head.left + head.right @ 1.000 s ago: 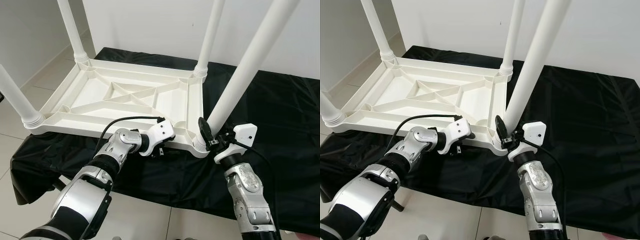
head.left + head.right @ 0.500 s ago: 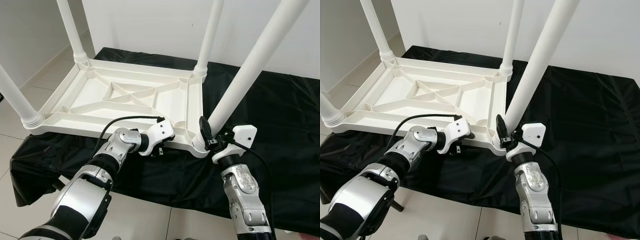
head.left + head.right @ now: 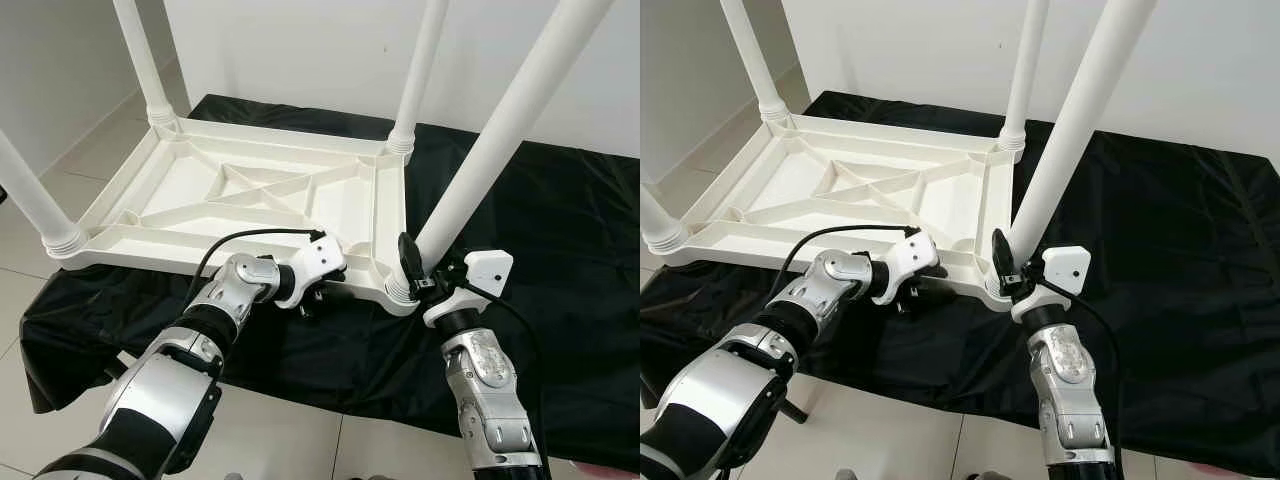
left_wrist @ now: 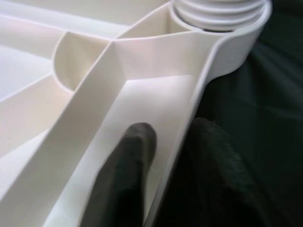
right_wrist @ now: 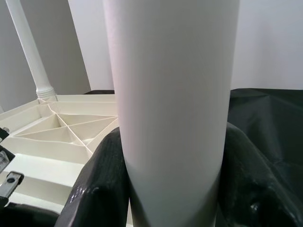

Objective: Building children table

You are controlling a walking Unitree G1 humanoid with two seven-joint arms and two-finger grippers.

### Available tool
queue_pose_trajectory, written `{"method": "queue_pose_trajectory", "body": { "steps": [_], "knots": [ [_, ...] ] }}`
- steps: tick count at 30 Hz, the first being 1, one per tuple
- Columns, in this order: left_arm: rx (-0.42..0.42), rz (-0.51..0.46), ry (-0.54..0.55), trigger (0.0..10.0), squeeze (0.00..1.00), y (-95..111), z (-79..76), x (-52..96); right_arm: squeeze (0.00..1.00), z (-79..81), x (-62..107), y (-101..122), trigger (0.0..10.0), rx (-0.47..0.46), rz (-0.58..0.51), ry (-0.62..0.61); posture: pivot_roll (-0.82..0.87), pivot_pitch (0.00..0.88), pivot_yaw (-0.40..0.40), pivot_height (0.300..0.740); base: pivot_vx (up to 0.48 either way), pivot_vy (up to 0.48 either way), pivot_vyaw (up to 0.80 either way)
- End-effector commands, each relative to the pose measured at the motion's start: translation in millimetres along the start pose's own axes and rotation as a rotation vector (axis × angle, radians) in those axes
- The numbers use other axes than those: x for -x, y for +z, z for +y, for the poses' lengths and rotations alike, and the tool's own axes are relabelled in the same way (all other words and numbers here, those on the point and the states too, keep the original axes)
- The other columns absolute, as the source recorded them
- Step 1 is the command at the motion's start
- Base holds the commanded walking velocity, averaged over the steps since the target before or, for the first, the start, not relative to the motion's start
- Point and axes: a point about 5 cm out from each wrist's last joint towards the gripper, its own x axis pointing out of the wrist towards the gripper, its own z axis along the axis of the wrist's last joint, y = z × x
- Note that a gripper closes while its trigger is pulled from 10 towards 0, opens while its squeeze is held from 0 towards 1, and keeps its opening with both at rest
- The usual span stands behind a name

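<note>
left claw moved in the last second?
Yes, slightly. The left claw has slid left along the near rim of the white tabletop, away from the leg socket at the near right corner; its fingers straddle the rim.

Head stereo looking down at shared tabletop [image 3: 250, 190], wrist cameras close-up
</note>
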Motion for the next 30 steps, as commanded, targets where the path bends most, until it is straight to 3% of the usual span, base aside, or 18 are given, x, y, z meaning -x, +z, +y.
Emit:
{"method": "queue_pose_trajectory", "body": {
  "steps": [1,3,4,23,30],
  "knots": [
    [0.03,0.021,-0.029,0.5,0.0,-6.7,-4.8,-1.6,0.0,-3.1,11.6,-29.3,10.0,-0.002,0.161,-0.026,-0.08,0.07,0.012,0.74,0.0,0.0,0.0],
    [0.03,0.024,-0.026,0.5,0.0,-7.0,-4.7,-1.7,0.0,-3.1,11.6,-29.2,10.0,-0.001,0.161,-0.026,-0.08,0.07,0.012,0.74,0.0,0.0,0.0],
    [0.024,0.035,-0.022,10.0,0.0,-7.5,-4.5,-2.0,0.0,-3.1,11.6,-29.3,10.0,-0.001,0.161,-0.027,-0.08,0.07,0.012,0.74,0.0,0.0,0.0],
    [0.016,0.045,-0.016,10.0,0.0,-7.3,-1.8,0.2,0.0,-5.1,12.4,-30.7,10.0,0.015,0.167,-0.052,-0.08,0.071,0.011,0.74,0.0,0.0,0.0],
    [0.017,0.04,-0.011,10.0,0.0,-5.7,0.3,1.3,0.0,-9.2,16.1,-34.6,10.0,0.045,0.183,-0.126,-0.08,0.067,0.013,0.74,0.0,0.0,0.0]
  ]
}}
